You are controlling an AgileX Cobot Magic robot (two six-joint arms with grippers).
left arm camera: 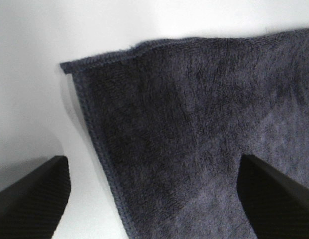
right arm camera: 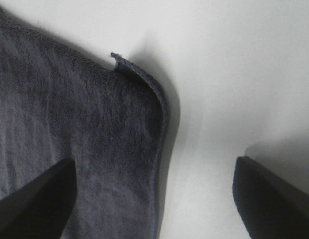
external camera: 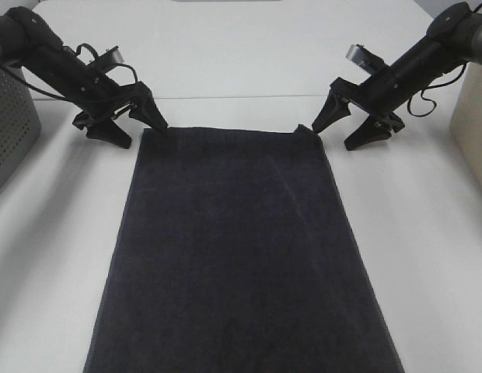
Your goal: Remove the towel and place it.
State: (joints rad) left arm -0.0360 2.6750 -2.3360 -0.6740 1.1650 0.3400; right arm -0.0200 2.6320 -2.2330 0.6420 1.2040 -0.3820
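At ten and two o'clock, my left gripper [external camera: 136,124] and right gripper [external camera: 348,126] are hovering spread-jawed over the flat towel's [external camera: 237,249] far corners; seemingly about to grasp, so closing on the corners comes next.

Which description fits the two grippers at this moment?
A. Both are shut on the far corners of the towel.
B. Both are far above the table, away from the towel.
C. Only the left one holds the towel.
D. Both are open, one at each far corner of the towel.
D: the left gripper and the right gripper stand open, one at each far corner of the flat towel.
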